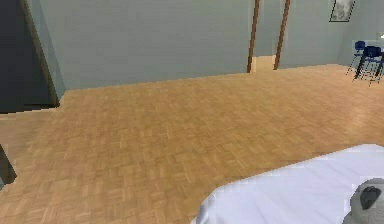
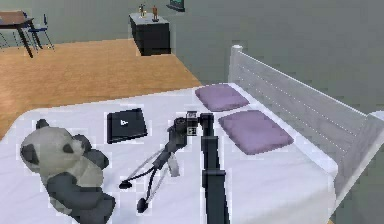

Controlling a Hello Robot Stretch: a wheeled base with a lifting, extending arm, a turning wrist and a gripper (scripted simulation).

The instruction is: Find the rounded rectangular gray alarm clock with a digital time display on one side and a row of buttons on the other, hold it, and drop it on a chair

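My arm [image 2: 211, 175] rises over a white bed [image 2: 270, 185]. The gripper [image 2: 133, 196] reaches left from it, thin fingers [image 2: 147, 172] above bare sheet, and it holds nothing. A flat dark rectangular thing [image 2: 127, 125] lies on the bed just beyond the gripper. A black and white panda plush [image 2: 68, 165] sits left of the fingers, and its edge shows as the plush [image 1: 369, 205] in the forward view's bottom right corner. Blue chairs [image 1: 367, 58] stand far off at the forward view's right; a chair [image 2: 37, 28] is by a dark table [image 2: 14, 24].
Two purple pillows [image 2: 222, 96] [image 2: 256, 131] lie against a white headboard [image 2: 300, 105]. A dark cabinet [image 2: 150, 35] stands by the far wall. Wide wooden floor [image 1: 170, 130] leads to a doorway [image 1: 268, 38]. The bed corner [image 1: 290, 190] fills the lower right.
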